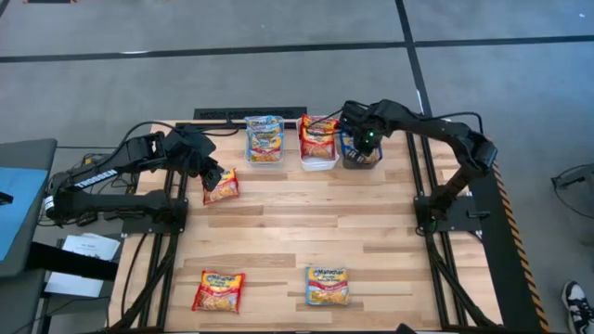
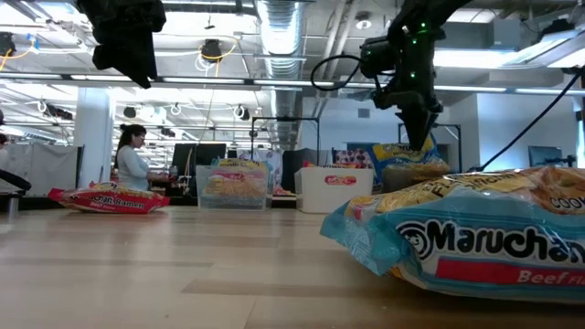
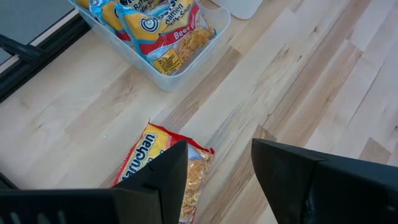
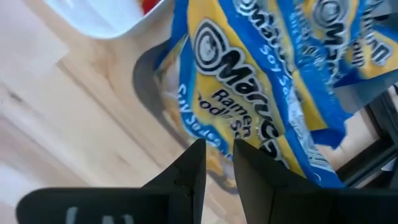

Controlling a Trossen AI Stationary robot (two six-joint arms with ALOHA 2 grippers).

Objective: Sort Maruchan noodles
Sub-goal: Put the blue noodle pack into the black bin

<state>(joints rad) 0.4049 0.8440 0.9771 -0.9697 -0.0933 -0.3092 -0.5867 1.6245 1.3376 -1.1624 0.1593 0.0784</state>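
Right gripper hangs over the dark bin at the table's far edge, fingers nearly together with only a thin gap, and I can't tell if they pinch anything.

Blue soy-sauce packets fill that bin just beneath it. Beside it stand the white bin with red packets and the clear bin with light-blue beef ones. Left gripper hovers with fingers spread and empty above a red packet lying near the clear bin. Two more packets, one red and one blue, lie at the near edge.
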